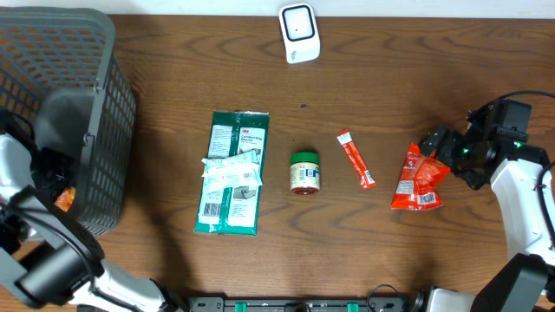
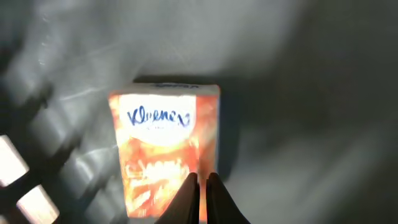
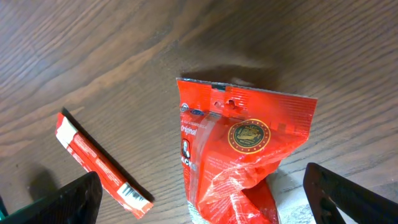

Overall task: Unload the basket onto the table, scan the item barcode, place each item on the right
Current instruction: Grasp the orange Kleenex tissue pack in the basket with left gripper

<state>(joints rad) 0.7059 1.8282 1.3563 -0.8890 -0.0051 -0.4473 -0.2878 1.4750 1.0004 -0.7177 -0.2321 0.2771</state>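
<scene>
In the left wrist view an orange Kleenex tissue pack [image 2: 163,146] lies on the dark floor of the basket. My left gripper [image 2: 200,175] is shut, its tips pressed together over the pack's lower right corner; whether they pinch the wrapper I cannot tell. My right gripper [image 3: 202,186] is open, one finger on either side of a crumpled red snack pouch [image 3: 239,155] lying on the table. Overhead, the pouch [image 1: 418,178] is at the right with the right gripper [image 1: 436,147] above it. A white barcode scanner [image 1: 299,33] stands at the far edge.
The grey mesh basket [image 1: 104,52] fills the left side, with my left arm reaching into it. On the wood lie a green 3M pack [image 1: 232,173], a small green-lidded jar [image 1: 304,172] and a red stick sachet [image 1: 355,159], its barcode end showing [image 3: 127,194].
</scene>
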